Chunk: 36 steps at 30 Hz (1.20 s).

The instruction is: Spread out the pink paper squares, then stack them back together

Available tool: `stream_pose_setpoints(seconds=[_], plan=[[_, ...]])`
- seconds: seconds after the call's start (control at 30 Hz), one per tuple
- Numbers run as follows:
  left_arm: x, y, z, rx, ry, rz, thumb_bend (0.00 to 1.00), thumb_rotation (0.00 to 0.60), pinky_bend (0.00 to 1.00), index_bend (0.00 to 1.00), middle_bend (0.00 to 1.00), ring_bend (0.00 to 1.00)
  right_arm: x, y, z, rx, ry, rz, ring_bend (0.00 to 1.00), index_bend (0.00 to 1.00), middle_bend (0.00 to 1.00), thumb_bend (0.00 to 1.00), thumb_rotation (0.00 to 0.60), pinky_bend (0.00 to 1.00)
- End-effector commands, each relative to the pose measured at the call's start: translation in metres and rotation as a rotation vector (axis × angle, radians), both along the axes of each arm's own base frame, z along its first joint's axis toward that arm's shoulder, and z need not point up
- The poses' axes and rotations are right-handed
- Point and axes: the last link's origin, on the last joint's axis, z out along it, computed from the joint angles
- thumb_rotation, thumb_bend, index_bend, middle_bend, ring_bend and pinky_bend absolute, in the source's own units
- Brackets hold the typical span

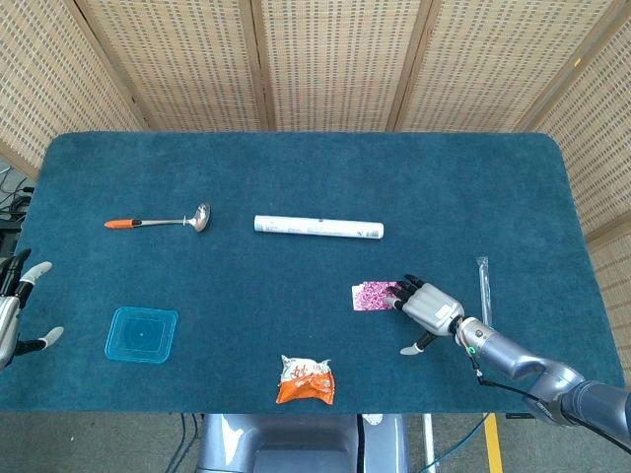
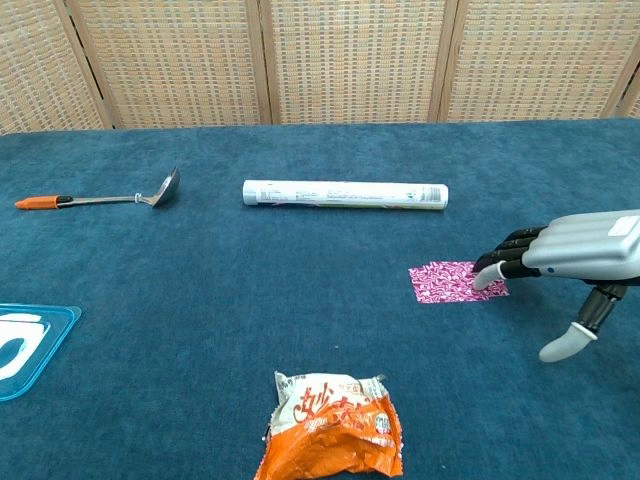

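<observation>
The pink patterned paper squares [image 1: 375,295] [image 2: 452,282] lie on the blue table right of centre, slightly fanned toward the right. My right hand [image 1: 427,307] [image 2: 572,258] reaches in from the right, palm down, with its dark fingertips [image 2: 488,273] pressing on the right edge of the squares and its thumb hanging below, off the paper. My left hand [image 1: 14,307] hovers at the table's left edge, fingers apart and holding nothing; the chest view does not show it.
A white paper roll [image 1: 318,228] lies behind the squares. A ladle with an orange handle [image 1: 158,221] is at the left, a blue lid [image 1: 142,334] at the near left, an orange snack bag [image 1: 306,380] at the near edge, and a wrapped straw [image 1: 483,291] to the right.
</observation>
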Motion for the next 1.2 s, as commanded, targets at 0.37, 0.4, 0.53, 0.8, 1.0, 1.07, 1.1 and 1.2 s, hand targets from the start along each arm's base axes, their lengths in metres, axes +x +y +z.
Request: stream_pose_setpoints(seconds=[0.37,0.4,0.53,0.8,1.0,1.07,1.1,1.2], plan=[[0.002,0.001,-0.002,-0.005,0.001,-0.005,0.12,0.594,0.0,0.15,0.0,0.0,-0.019,-0.002,0.018,-0.043,0.046,-0.037,0.0,0.13,0.08,0.0,0.179,0.0],[0.002,0.001,-0.003,-0.006,0.001,-0.006,0.12,0.595,0.0,0.15,0.0,0.0,-0.021,-0.003,0.019,-0.045,0.052,-0.04,0.0,0.13,0.08,0.0,0.178,0.0],[0.002,0.002,-0.003,-0.005,0.002,-0.006,0.12,0.596,0.0,0.15,0.0,0.0,-0.028,-0.004,0.025,-0.06,0.068,-0.052,0.0,0.13,0.08,0.0,0.178,0.0],[0.003,0.002,-0.003,-0.005,0.003,-0.008,0.12,0.595,0.0,0.15,0.0,0.0,-0.036,-0.007,0.038,-0.093,0.089,-0.071,0.0,0.13,0.09,0.0,0.18,0.0],[0.005,0.002,-0.004,-0.005,0.003,-0.011,0.12,0.595,0.0,0.15,0.0,0.0,-0.036,-0.01,0.046,-0.117,0.091,-0.068,0.0,0.13,0.09,0.0,0.18,0.0],[0.005,0.002,-0.004,-0.006,0.002,-0.014,0.12,0.596,0.0,0.15,0.0,0.0,-0.034,-0.011,0.048,-0.121,0.085,-0.06,0.0,0.13,0.09,0.0,0.179,0.0],[0.005,0.002,-0.004,-0.007,0.002,-0.014,0.12,0.595,0.0,0.15,0.0,0.0,-0.031,-0.011,0.049,-0.124,0.081,-0.053,0.0,0.13,0.09,0.0,0.181,0.0],[0.006,0.002,-0.004,-0.008,0.001,-0.015,0.12,0.595,0.0,0.15,0.0,0.0,-0.024,-0.011,0.051,-0.126,0.062,-0.04,0.0,0.13,0.09,0.0,0.18,0.0]])
